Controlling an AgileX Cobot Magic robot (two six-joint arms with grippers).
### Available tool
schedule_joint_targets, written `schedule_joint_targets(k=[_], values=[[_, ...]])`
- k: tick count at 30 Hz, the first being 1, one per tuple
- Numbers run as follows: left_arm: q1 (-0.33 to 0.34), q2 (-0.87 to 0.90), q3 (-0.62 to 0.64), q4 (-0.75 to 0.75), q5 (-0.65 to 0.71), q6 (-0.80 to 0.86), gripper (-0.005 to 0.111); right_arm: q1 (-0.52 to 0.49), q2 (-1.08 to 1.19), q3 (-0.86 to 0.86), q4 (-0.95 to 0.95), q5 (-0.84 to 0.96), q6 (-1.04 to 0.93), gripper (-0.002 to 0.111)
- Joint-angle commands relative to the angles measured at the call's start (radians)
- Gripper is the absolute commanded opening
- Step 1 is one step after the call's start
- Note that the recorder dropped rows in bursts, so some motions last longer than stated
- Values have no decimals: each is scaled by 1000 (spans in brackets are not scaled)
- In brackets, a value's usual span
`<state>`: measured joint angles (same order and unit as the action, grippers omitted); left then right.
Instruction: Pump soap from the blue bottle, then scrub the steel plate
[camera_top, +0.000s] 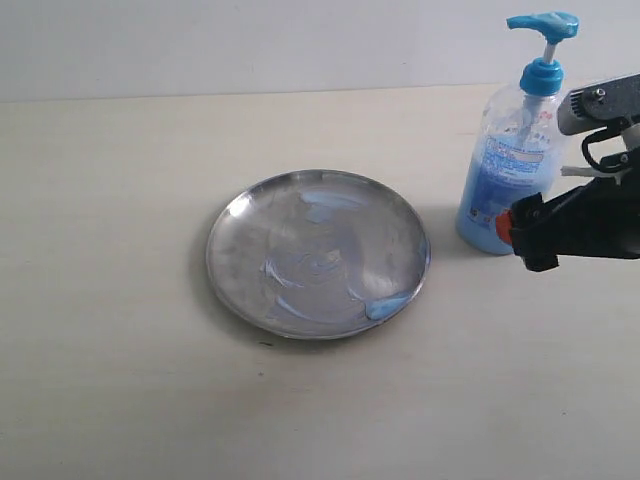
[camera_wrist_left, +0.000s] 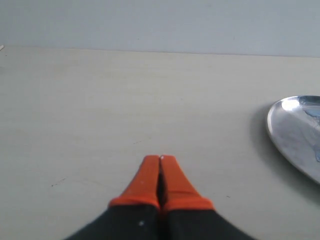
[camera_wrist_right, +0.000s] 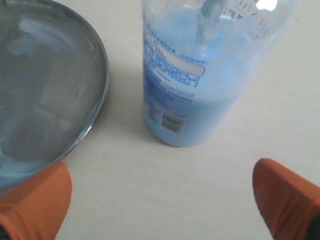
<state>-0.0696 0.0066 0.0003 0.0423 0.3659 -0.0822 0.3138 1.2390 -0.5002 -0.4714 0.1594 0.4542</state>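
The steel plate (camera_top: 236, 236) lies in the middle of the table, streaked with pale blue soap and carrying a thicker blob (camera_top: 386, 307) at its near right rim. To its right stands the blue bottle (camera_top: 506, 165), upright, its pump head (camera_top: 543, 24) raised. My right gripper (camera_top: 510, 232) hovers just in front of the bottle's lower body, well above the table. In the right wrist view it (camera_wrist_right: 160, 200) is open wide, with the bottle (camera_wrist_right: 192, 90) ahead of the gap and the plate rim (camera_wrist_right: 102, 85) beside it. My left gripper (camera_wrist_left: 160, 165) is shut and empty, away from the plate edge (camera_wrist_left: 292, 132).
The pale table (camera_top: 120, 380) spreads to the left and in front of the plate. A plain light wall (camera_top: 250, 40) runs along the back. The left gripper is not in the exterior view.
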Motion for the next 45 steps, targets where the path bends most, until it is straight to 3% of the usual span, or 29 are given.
schedule_joint_targets(k=[1,7,17,22,25,31,33,39,45], values=[[-4,-7,0,0,-10,1,0,1,86,16,-243,-92,267,93],[-4,-7,0,0,-10,1,0,-47,212,3,-343,-144,444,93],[-4,-7,0,0,-10,1,0,-160,231,-11,-312,-252,366,93],[-4,-7,0,0,-10,1,0,-166,229,-11,-268,-348,298,93],[-4,-7,0,0,-10,1,0,-166,229,-11,-128,-347,137,93],[-4,-7,0,0,-12,1,0,-166,229,-11,414,-421,-398,93],[-4,-7,0,0,-12,1,0,-162,231,-11,492,-434,-479,93],[-4,-7,0,0,-12,1,0,-162,272,-11,471,-494,-476,93],[-4,-7,0,0,-12,1,0,-162,347,-11,239,-621,-293,93]])
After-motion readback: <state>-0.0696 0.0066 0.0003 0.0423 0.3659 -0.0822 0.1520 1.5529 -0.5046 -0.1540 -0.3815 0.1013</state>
